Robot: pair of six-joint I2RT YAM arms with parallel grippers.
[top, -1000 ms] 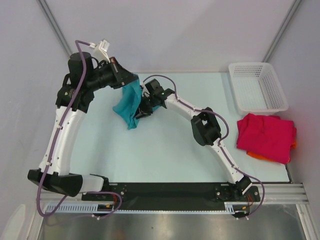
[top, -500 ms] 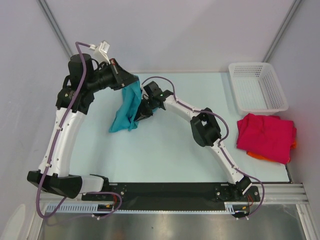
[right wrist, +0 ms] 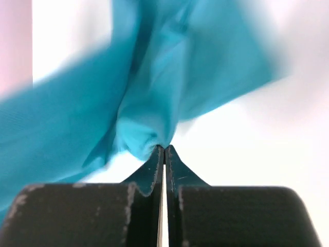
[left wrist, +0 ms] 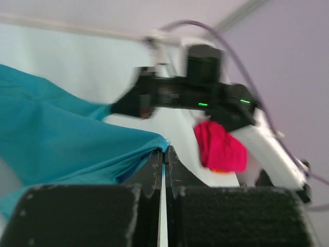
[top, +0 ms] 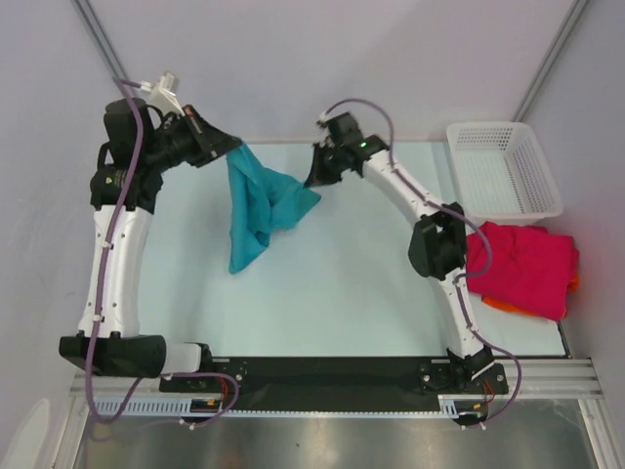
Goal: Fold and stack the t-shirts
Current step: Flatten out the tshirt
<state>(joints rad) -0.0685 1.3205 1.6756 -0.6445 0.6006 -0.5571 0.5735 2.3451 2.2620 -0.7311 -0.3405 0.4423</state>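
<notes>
Nearest me, by the table's (top: 332, 303) right edge, the pink shirt (top: 522, 264) lies as a rumpled bundle on the orange shirt (top: 500, 305), which shows only as a sliver underneath. Further back, over the left half toward the far edge, the teal shirt (top: 256, 207) hangs in the air between both arms. My left gripper (top: 232, 149) is clamped on one bit of its edge and my right gripper (top: 312, 180) is pinched tight on another, so I judge I'm spreading it open to lay it flat. The overhead view gives me the drape and the spread between the two grips; it and the wrist views show cloth caught in the closed tips. The basket (top: 503, 171) sits in the far right corner
</notes>
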